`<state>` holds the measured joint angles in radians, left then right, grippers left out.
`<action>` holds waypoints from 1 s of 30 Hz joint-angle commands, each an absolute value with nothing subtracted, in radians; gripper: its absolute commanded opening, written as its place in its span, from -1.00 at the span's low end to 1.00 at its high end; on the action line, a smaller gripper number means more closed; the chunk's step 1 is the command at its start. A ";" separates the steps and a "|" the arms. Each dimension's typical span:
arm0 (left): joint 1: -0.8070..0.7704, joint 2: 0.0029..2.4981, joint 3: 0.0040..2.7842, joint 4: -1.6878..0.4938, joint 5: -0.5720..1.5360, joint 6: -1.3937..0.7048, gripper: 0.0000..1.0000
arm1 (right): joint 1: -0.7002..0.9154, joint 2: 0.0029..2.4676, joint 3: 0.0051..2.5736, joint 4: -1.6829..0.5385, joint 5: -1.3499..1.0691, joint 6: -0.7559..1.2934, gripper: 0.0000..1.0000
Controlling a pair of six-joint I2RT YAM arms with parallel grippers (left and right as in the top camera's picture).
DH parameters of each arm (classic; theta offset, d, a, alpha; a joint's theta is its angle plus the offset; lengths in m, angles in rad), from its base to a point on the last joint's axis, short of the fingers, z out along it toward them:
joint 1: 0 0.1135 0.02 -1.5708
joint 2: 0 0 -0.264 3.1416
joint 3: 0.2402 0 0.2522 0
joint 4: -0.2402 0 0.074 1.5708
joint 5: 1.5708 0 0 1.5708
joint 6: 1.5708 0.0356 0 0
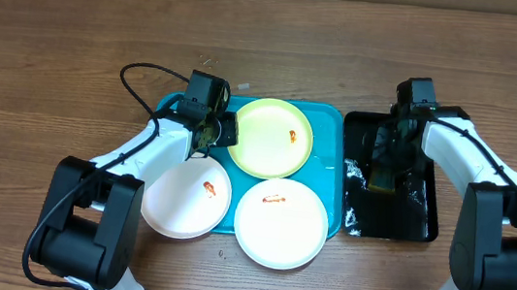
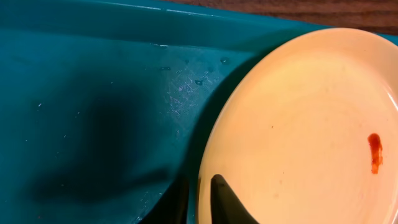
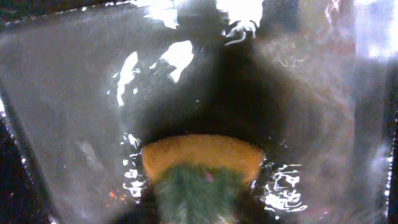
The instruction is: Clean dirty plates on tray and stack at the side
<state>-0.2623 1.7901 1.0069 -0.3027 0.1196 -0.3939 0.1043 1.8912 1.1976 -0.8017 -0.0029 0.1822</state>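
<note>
In the overhead view you see the large turquoise-blue plastic tray (image 1: pixel 322 172) in the middle of the frame, on the brown wooden table (image 1: pixel 56 34). The pale yellow-green round plastic plate (image 1: pixel 263 150) lies in the tray's upper right part. One white round plastic plate (image 1: pixel 178 209) lies at lower left, reaching over the tray's edge, and a second white plate (image 1: pixel 278 235) lies at lower right. Each plate carries a small red-orange smear. Your left gripper (image 1: pixel 213 132) is at the left rim of the yellow-green plate. Your right gripper (image 1: pixel 385 169) is over the smaller black tray (image 1: pixel 421 217) at the right, holding a yellow and green sponge (image 1: pixel 381 185).

In the left wrist view the turquoise tray (image 2: pixel 93 93) fills the left side and the yellow-green plate (image 2: pixel 298 124) the right. One dark finger (image 2: pixel 229 202) at bottom centre lies over the plate's rim. Whether the jaws grip the rim, you cannot tell.

In the right wrist view the sponge (image 3: pixel 202 165) sits at bottom centre on the wet black tray (image 3: pixel 74 93). No fingers show, but the jaws hold the sponge.
</note>
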 commanded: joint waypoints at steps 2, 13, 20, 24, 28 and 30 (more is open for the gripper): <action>-0.268 1.805 1.032 -0.302 0.123 -0.397 -0.56 | 0.105 1.874 1.250 -0.859 -0.002 0.178 0.53; -0.268 1.806 1.032 -0.286 0.120 -0.397 -0.41 | 0.107 1.874 1.184 -0.861 -0.002 0.186 0.15; -0.268 1.806 1.031 -0.284 0.120 -0.396 -0.40 | 0.107 1.874 1.169 -0.826 -0.002 0.183 -0.49; -0.268 1.806 1.031 -0.284 0.120 -0.397 -0.40 | 0.105 1.874 1.229 -0.875 -0.001 0.181 0.50; -0.268 1.806 1.031 -0.285 0.120 -0.396 -0.40 | 0.105 1.874 1.229 -0.853 0.000 0.181 0.46; -0.268 1.806 1.031 -0.287 0.120 -0.395 -0.40 | 0.105 1.875 1.211 -0.831 0.000 0.182 0.42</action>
<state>-0.2623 1.7901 1.0069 -0.2882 0.1196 -0.3935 0.1055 1.8893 1.2053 -0.8467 -0.0006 0.1829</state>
